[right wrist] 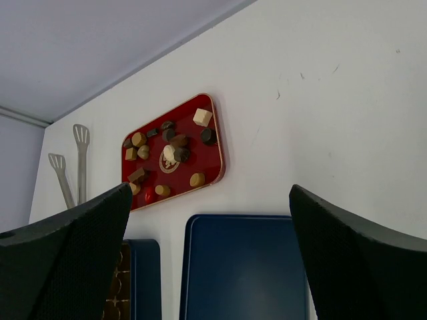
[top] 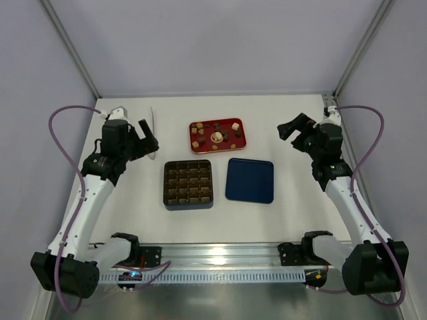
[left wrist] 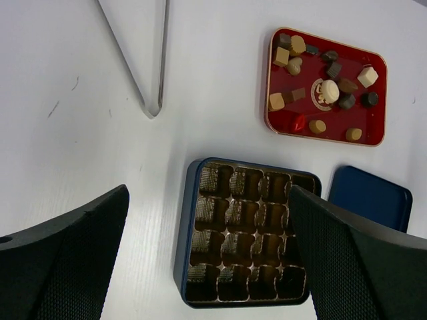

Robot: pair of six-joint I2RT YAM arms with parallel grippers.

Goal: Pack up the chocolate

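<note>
Chocolate (top: 217, 135) all sits on the tray (top: 247, 137) just behind the box (top: 165, 185) (every cell looks empty), nothing packed yet; left gripper (top: 148, 139) and right gripper (top: 294, 131) flank the box, agape and empty.

- The compartment box (top: 165, 183) and the flat navy lid (top: 250, 180) lie side by side in mid-table, with only a narrow strip of white table (top: 287, 220) between them.
- The red tray (left wrist: 373, 123) sits just behind both, apart from each. The chocolate (left wrist: 329, 90) is scattered loosely on it, and red floor shows between most pieces.
- Metal tongs (left wrist: 161, 53) lie at the back left, between the tray and the left gripper (top: 148, 141).
- The left gripper, jaws spread wide, stands left of the box, with bare table between them.
- The right gripper (top: 293, 135), jaws also wide, stands right of the tray and lid, likewise with bare table between.
- Grey walls (top: 213, 47) close off the left, back and right, and a metal rail (top: 220, 253) spans the near edge.
</note>
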